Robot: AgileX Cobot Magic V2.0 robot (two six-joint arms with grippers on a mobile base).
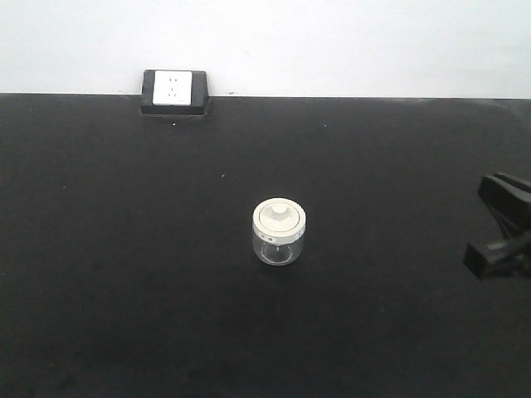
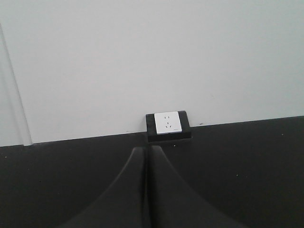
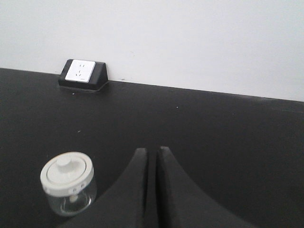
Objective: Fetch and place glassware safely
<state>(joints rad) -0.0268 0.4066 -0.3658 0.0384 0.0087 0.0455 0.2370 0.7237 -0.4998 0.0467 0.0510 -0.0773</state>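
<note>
Small squat clear glass jar with a round off-white knobbed lid [image 1: 279,231] is sitting upright on the black matte tabletop [image 1: 124,249], roughly mid-surface. Lid is seated on it, small dark marks showing along the lid rim. Nothing is touching the jar.

Landmark: black-and-white wall socket box [image 1: 174,92] is sitting at the tabletop's far edge against the white wall [image 1: 348,41]. The jar is lying well in front of that box and off to the box's right in the front view, well apart from it.

Right tool [image 3: 153,152]: in the right wrist view the two black fingers are sitting nearly together, only a thin slit between the tips, gripping nothing. The jar is showing low and to the left of those tips, near but not touching, closer to the camera than the socket box. In the front view the right tool is poking in at the right edge, well apart from the jar, jar lying between it and the socket box side.

Left tool [image 2: 147,148]: fingers are pressing together with no real gap, holding nothing. It is pointing at the socket box; the jar is not showing in that view.
</note>
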